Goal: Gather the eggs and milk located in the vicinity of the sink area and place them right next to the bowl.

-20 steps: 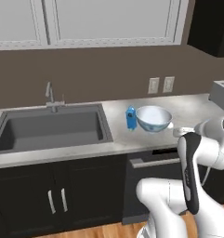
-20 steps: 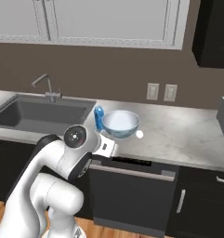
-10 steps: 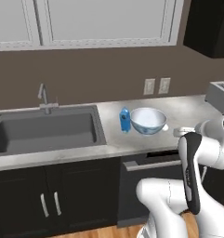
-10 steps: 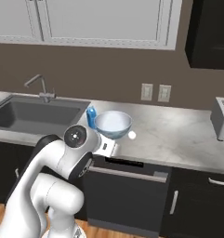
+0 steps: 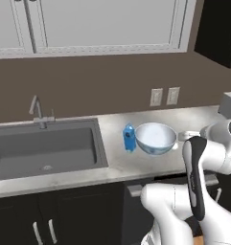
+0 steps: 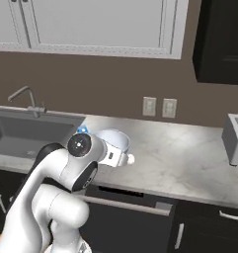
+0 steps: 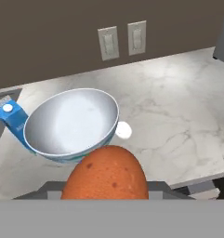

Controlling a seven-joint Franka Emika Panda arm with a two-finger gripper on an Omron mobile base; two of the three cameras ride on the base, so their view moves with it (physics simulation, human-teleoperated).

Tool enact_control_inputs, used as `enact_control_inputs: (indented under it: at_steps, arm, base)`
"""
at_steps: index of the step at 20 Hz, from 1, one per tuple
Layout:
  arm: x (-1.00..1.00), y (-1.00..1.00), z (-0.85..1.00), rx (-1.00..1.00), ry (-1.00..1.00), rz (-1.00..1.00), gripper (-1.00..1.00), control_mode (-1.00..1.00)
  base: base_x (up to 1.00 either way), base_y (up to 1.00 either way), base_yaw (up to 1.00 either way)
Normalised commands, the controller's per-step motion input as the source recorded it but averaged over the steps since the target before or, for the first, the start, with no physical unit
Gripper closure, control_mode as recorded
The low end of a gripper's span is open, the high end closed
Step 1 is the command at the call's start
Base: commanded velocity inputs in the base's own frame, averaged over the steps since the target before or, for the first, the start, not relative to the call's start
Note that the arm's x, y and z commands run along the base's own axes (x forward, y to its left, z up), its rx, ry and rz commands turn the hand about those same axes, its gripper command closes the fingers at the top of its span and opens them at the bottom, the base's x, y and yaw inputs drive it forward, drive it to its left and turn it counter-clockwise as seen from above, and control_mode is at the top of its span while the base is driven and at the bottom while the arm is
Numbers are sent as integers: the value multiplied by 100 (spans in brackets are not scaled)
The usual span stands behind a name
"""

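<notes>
Your hand view shows the tool (image 7: 105,197) pinching a brown speckled egg (image 7: 105,178), with the other egg (image 7: 123,130) touching the bowl (image 7: 71,122). The left base view shows the milk (image 5: 129,138) between bowl and sink (image 5: 45,148). Bare bench (image 6: 189,158) spreads rightward.

The white arm folds up from the base and reaches forward toward the table edge — its dark-jointed elbow stands high in the left base view, with the forearm bent back across it. In the right base view the round wrist joint faces the camera and the hand points to the right, level with the table top. The pincer (image 7: 106,186) is partly closed on a speckled brown egg-shaped thing (image 7: 105,175) held between its tips.
</notes>
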Motion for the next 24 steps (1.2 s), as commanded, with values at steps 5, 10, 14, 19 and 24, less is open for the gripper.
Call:
enact_control_inputs:
  at_steps: [5, 10, 14, 19, 24]
  arm:
    - [0, 0, 0, 0, 0, 0, 100, 100]
    - [0, 0, 0, 0, 0, 0, 100, 100]
    - [0, 0, 0, 0, 0, 0, 100, 100]
    - [0, 0, 0, 0, 0, 0, 100, 100]
    - [0, 0, 0, 0, 0, 0, 100, 100]
  base:
    - [35, -41, 0]
    - [49, -11, 0]
    - [58, -5, 0]
    - [49, -13, 0]
    - [18, -3, 0]
